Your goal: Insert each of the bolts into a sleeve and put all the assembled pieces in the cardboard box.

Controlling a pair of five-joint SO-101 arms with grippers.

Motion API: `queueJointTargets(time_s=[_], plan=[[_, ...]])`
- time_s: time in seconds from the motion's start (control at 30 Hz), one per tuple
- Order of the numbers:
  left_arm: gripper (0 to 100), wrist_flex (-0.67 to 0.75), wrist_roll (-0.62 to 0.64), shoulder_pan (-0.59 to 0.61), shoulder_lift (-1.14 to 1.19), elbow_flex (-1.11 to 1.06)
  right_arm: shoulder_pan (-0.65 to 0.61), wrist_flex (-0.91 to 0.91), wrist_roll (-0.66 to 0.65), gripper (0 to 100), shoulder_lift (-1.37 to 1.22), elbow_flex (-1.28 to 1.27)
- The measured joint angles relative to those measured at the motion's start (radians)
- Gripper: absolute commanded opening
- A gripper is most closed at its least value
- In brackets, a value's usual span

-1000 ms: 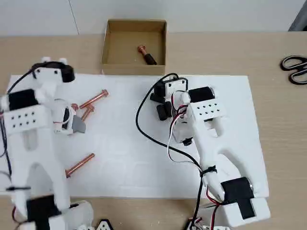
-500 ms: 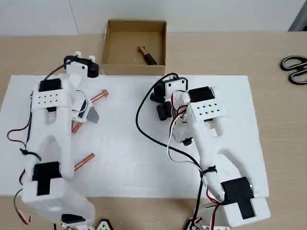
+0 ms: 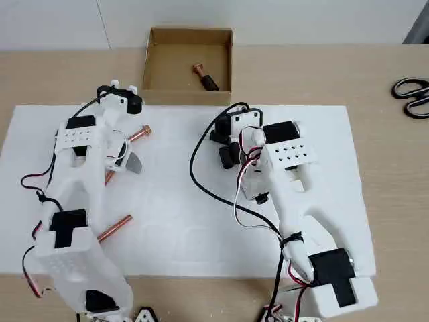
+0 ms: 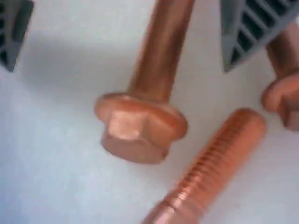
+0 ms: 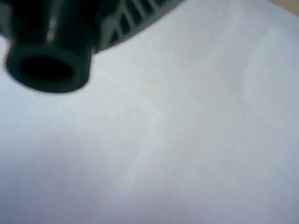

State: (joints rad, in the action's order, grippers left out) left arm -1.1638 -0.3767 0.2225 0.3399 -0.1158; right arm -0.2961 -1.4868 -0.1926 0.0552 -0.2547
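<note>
Four copper bolts lie on the white mat (image 3: 181,215): one (image 3: 137,136) near the box, two under my left arm, one (image 3: 112,229) nearer the front. My left gripper (image 3: 124,155) hangs open low over them. In the left wrist view a bolt (image 4: 140,126) lies with its shaft between the grey fingers (image 4: 250,32) of that gripper (image 4: 121,60), and the fingers stand apart from it. My right gripper (image 3: 231,151) is shut on a black sleeve (image 5: 49,60) just above the mat. The cardboard box (image 3: 155,67) holds one assembled piece (image 3: 204,77).
Another black sleeve (image 3: 218,137) lies by the right gripper. A second bolt's threaded end (image 4: 219,154) and a third bolt's head (image 4: 285,98) crowd the left gripper. Scissors (image 3: 412,90) rest on the wooden table at the far right.
My left arm has swung right and toward the box, bringing its open gripper down over the three upper bolts. The right arm and its sleeve have not moved.
</note>
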Motion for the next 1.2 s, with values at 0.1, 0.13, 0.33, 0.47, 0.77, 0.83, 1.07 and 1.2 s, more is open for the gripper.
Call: queueJointTargets(time_s=[0.1, 0.13, 0.33, 0.47, 0.77, 0.83, 1.07, 1.2], plan=[[20, 0.003, 0.000, -0.002, 0.006, 0.002, 0.000, 0.000, 0.000, 0.5, 0.000, 0.000], [18, 0.003, 0.000, -0.005, 0.008, 0.002, 0.000, 0.000, 0.000, 0.5, 0.000, 0.000], [14, 0.002, 0.003, -0.018, 0.006, 0.002, 0.000, 0.000, 0.000, 0.5, 0.000, 0.000], [8, 0.002, 0.005, -0.020, 0.006, 0.002, 0.000, 0.000, 0.000, 0.5, 0.000, 0.000], [2, 0.002, 0.006, -0.017, 0.008, 0.003, 0.000, 0.000, 0.000, 0.5, 0.000, 0.000], [2, 0.003, 0.006, -0.017, 0.008, 0.003, 0.000, 0.000, 0.000, 0.5, 0.000, 0.000], [0, -0.026, 0.006, -0.055, 0.009, 0.009, 0.000, 0.000, 0.000, 0.5, 0.000, 0.000], [0, -0.034, 0.006, -0.097, -0.002, 0.009, 0.000, 0.000, 0.000, 0.5, 0.000, 0.000]])
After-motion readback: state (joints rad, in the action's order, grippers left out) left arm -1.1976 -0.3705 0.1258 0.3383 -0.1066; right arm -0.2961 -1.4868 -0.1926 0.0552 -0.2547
